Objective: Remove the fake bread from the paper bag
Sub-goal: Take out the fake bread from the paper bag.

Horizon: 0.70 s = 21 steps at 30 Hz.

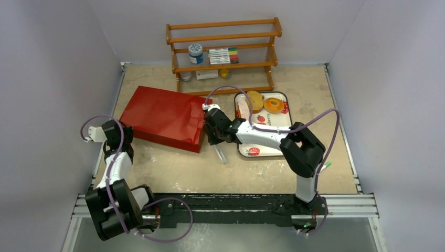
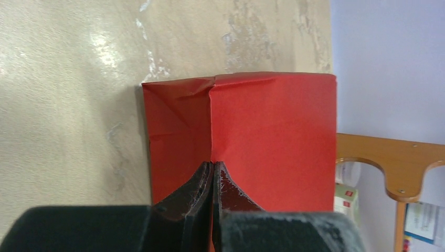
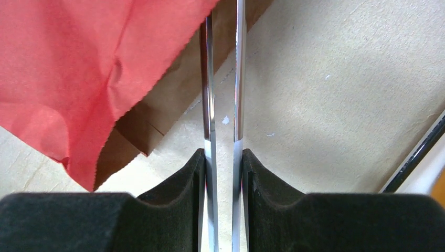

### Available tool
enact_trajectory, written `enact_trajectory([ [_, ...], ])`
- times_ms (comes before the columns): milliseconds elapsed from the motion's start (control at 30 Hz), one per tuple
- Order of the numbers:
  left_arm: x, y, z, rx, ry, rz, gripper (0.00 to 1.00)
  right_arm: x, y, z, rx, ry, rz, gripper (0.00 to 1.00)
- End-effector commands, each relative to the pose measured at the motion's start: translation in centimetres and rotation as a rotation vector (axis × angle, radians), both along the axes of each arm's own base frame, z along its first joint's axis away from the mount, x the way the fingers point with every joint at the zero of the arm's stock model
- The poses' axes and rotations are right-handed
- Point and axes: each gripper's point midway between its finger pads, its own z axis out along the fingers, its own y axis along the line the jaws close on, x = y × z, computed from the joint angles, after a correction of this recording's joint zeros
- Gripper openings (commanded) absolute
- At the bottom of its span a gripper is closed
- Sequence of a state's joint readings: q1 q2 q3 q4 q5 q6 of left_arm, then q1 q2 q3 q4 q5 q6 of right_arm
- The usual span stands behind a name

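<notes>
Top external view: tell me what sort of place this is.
Probably a robot test cell, not a kitchen: plain white walls box in a scuffed table, two arms are bolted to a rail, and props fill a wooden rack.

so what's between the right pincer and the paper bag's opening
Only metal tongs, clamped in the right pincer and reaching to the mouth of the paper bag; the right wrist view shows it.
</notes>
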<state>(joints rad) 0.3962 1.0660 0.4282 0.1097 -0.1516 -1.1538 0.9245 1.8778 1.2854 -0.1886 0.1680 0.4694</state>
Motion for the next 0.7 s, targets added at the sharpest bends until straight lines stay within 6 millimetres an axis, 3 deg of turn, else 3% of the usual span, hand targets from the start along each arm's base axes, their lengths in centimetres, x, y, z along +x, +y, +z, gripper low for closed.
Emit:
enact_trajectory([
  [0,1.1,1.0,2.1,0.054,-0.024,-0.03,0.0,0.7,0.1,2.9,0.057,-0.061,0.002,0.3],
  [167,1.3,1.4,2.0,0.054,-0.013,-0.039,0.0,-0.5,-0.5,3.8,0.081,-0.047,0.019,0.31],
  [400,1.6,1.5,2.2,0.057,-0.014,-0.054,0.0,-2.4,-1.8,3.5,0.113,-0.021,0.037,0.37],
  [667,2.1,1.7,1.8,0.051,0.0,-0.078,0.0,-5.4,-2.0,1.1,0.145,0.059,0.119,0.42],
])
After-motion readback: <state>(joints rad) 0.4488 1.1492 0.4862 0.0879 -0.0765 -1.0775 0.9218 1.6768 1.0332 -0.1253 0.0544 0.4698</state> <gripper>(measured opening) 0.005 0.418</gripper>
